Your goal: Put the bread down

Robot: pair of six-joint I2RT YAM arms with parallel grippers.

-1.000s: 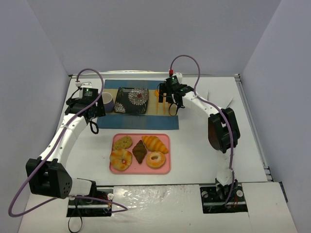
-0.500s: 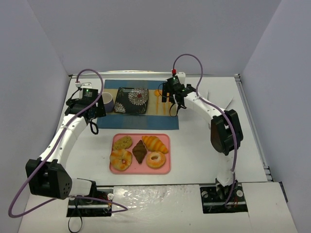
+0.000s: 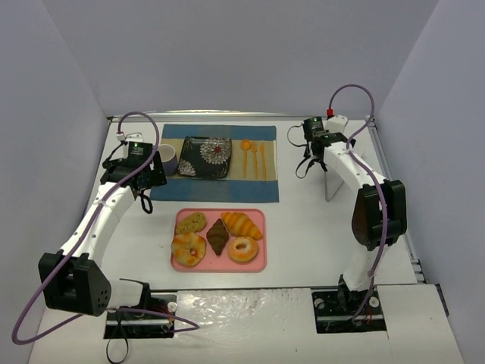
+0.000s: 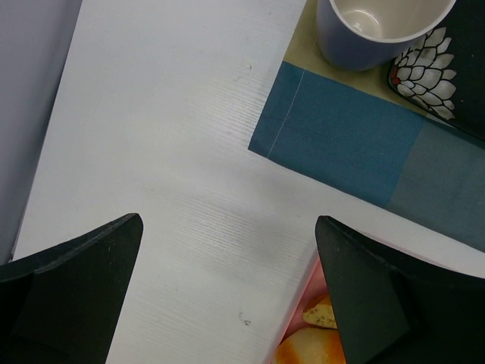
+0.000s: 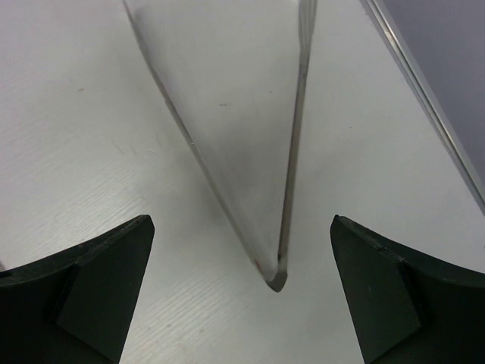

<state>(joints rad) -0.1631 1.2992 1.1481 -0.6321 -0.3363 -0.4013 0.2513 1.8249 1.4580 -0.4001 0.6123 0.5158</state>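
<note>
The bread is the golden-orange ridged croissant point(image 3: 241, 224), lying in the upper right of the pink tray point(image 3: 258, 262) in the top view. My left gripper point(image 3: 144, 199) hangs open over bare table left of the tray. Its wrist view shows the left gripper point(image 4: 229, 227) with jaws wide apart and nothing between them, the tray's edge point(image 4: 306, 303) beside the right finger. My right gripper point(image 3: 306, 164) is at the back right, far from the bread. The right gripper point(image 5: 242, 224) is open, with nothing held.
On the tray are also a dark chocolate pastry point(image 3: 218, 236), two ring donuts point(image 3: 243, 249) and a speckled bun point(image 3: 191, 222). A blue mat point(image 3: 261, 189) holds a cup point(image 3: 167, 158), a dark floral plate point(image 3: 207, 155) and orange cutlery point(image 3: 254, 155). A thin clear panel point(image 5: 250, 152) stands under the right gripper.
The right arm has swung from over the orange cutlery on the mat to the table's back right, its gripper still open. The left arm has barely moved.
</note>
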